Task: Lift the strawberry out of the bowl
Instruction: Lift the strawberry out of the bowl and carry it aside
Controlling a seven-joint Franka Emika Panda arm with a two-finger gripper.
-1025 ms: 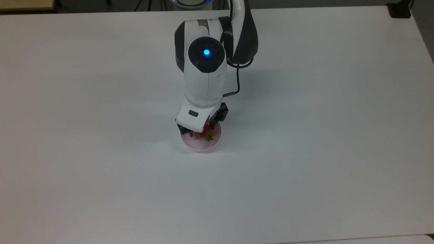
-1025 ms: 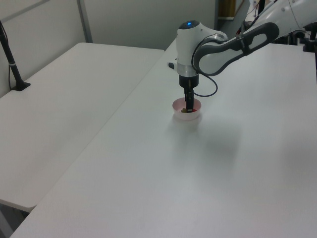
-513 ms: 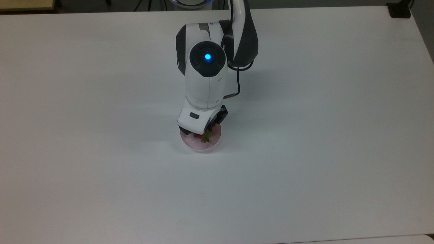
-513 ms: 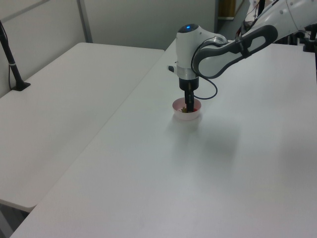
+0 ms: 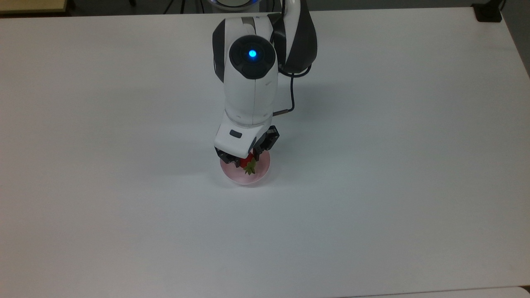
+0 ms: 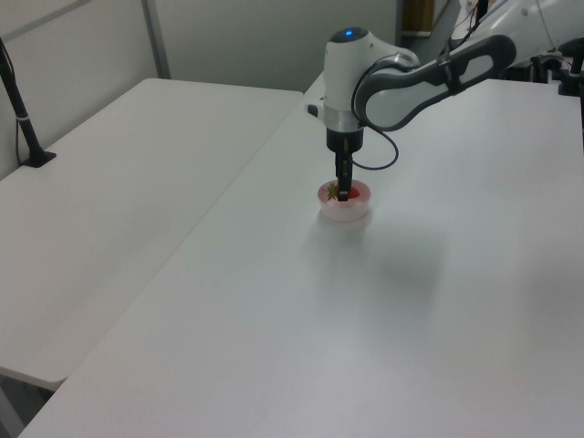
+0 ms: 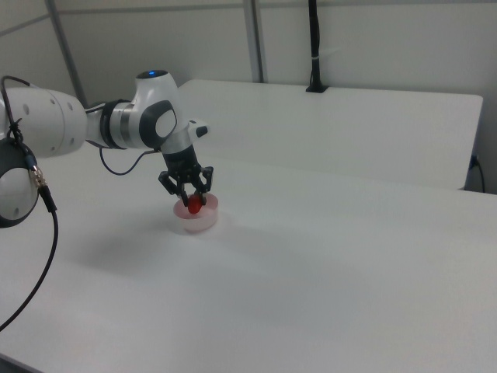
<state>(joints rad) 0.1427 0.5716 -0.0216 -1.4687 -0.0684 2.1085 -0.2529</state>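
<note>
A small pale pink bowl [image 5: 244, 179] stands on the white table [image 5: 372, 186], a little below centre in the top view. My gripper [image 5: 246, 160] points straight down over it and is shut on the red strawberry [image 5: 249, 162]. The strawberry's green cap hangs toward the top view's bottom. In the right view the strawberry [image 7: 194, 207] sits between the fingertips of the gripper [image 7: 193, 203], at about rim height over the bowl [image 7: 194, 225]. The left view shows the gripper [image 6: 342, 190] holding the strawberry [image 6: 341, 193] just over the bowl [image 6: 347, 215].
A black clamp [image 5: 488, 12] sits at the table's top right corner in the top view. A second white table [image 6: 109, 201] adjoins on the left view's left, with a black post [image 6: 23, 109] at its edge. The arm's cable [image 5: 292, 95] loops beside the wrist.
The gripper's fingers have shut on the strawberry in the bowl. The arm has since risen a little, bringing the strawberry up with it. The bowl has not moved.
</note>
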